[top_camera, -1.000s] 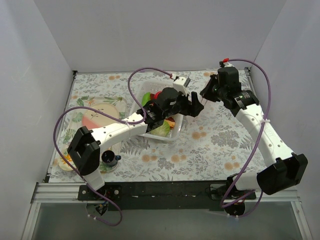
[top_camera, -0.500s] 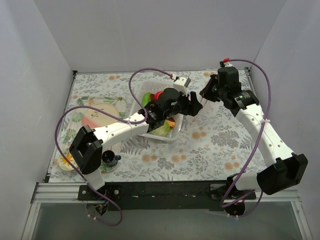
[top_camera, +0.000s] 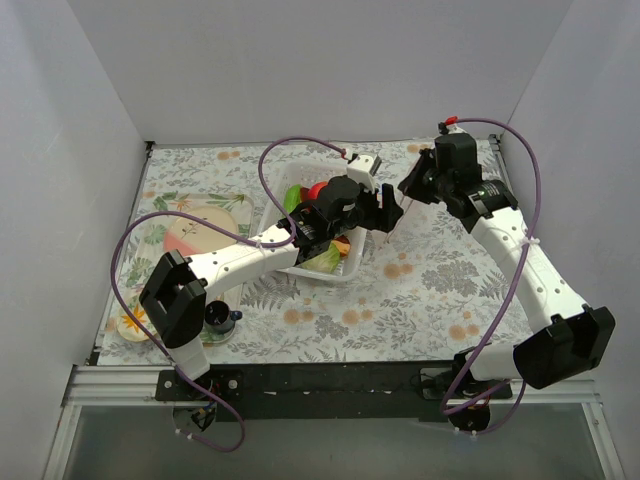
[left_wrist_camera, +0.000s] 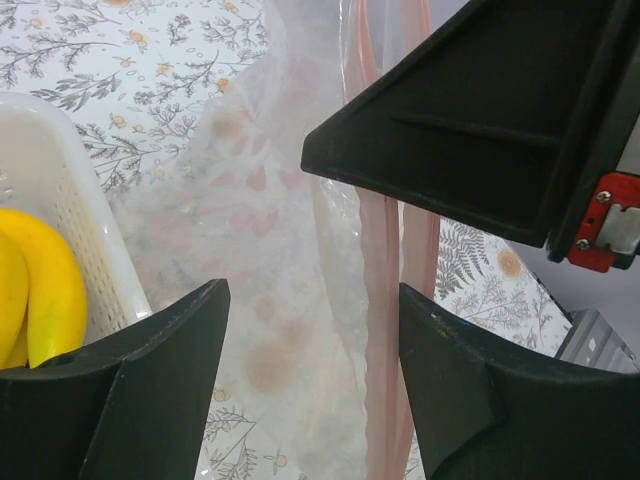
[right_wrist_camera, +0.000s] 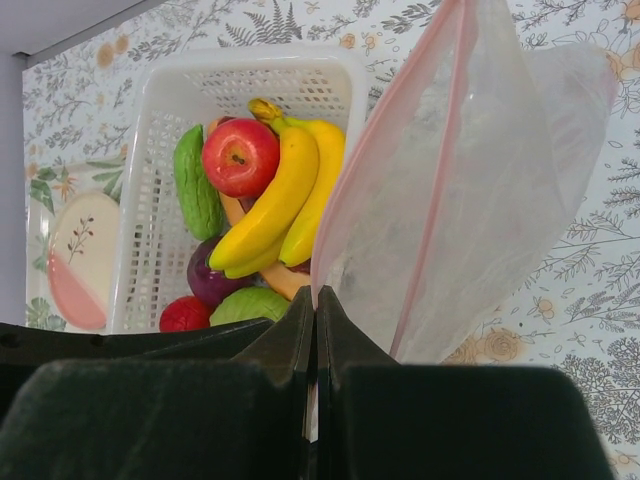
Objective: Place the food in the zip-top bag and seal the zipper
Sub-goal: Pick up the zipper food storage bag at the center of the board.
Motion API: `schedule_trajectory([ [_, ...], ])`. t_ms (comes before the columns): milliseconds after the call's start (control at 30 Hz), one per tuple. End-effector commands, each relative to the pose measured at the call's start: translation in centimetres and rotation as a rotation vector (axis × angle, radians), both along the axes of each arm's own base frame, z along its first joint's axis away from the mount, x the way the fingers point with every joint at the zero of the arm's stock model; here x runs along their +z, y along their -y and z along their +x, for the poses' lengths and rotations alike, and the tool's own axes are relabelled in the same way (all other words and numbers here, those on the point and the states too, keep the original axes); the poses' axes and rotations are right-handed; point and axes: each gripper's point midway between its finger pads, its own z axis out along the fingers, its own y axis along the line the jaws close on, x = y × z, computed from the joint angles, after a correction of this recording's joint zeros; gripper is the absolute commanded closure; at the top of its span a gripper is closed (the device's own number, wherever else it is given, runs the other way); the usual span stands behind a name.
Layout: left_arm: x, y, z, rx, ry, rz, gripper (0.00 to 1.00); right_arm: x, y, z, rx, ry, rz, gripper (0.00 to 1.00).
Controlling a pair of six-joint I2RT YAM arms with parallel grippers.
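Your left arm (top_camera: pixel 240 262) stretches over the white basket (right_wrist_camera: pixel 150 240) and blocks its middle from above. The far and near ends, over the food (right_wrist_camera: pixel 240 158), are open from above. The zip-top bag (right_wrist_camera: pixel 470 190) hangs just right of the basket, pinched by the right gripper (right_wrist_camera: pixel 315 315), directly ahead of the left gripper (left_wrist_camera: pixel 310 390) and its parted jaws. Free desk (top_camera: pixel 440 290) lies near right; plates (top_camera: pixel 195 230) crowd the left.

Bright, even, diffuse light fills all views; shadows on the floral-patterned desk (top_camera: pixel 430 290) are faint. In both wrist views the black jaws blur, and the clear crinkly plastic bag (right_wrist_camera: pixel 480 180) looks milky.
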Motion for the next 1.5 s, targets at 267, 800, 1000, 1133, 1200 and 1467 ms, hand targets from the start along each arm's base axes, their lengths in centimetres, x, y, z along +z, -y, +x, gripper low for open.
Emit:
schedule_trajectory([
  [267, 2.6, -1.1, 1.6, 0.079, 0.123, 0.024, 0.41, 2.3, -1.7, 0.1, 0.025, 0.047, 0.059, 0.99],
  [800, 3.2, -0.3, 1.5, 0.067, 0.099, -0.047, 1.00, 4.5, -1.2, -0.3, 0.008, 0.083, 0.064, 0.82],
  [1000, 3.4, -0.4, 0.7, 0.056, 0.060, -0.094, 1.00, 5.7, -0.7, -1.0, 0.015, 0.132, 0.065, 0.62],
  [1133, 3.9, -0.1, 0.3, 0.044, 0.043, -0.119, 1.00, 6.7, -0.4, -1.5, 0.020, 0.159, 0.059, 0.52],
  [1200, 3.8, -0.1, 0.2, 0.039, 0.029, -0.130, 1.00, 7.4, -0.5, -1.7, 0.030, 0.179, 0.068, 0.45],
  [1467, 4.6, 0.0, -0.1, 0.031, 0.016, -0.162, 1.00, 11.0, 0.1, -3.2, 0.038, 0.256, 0.090, 0.34],
])
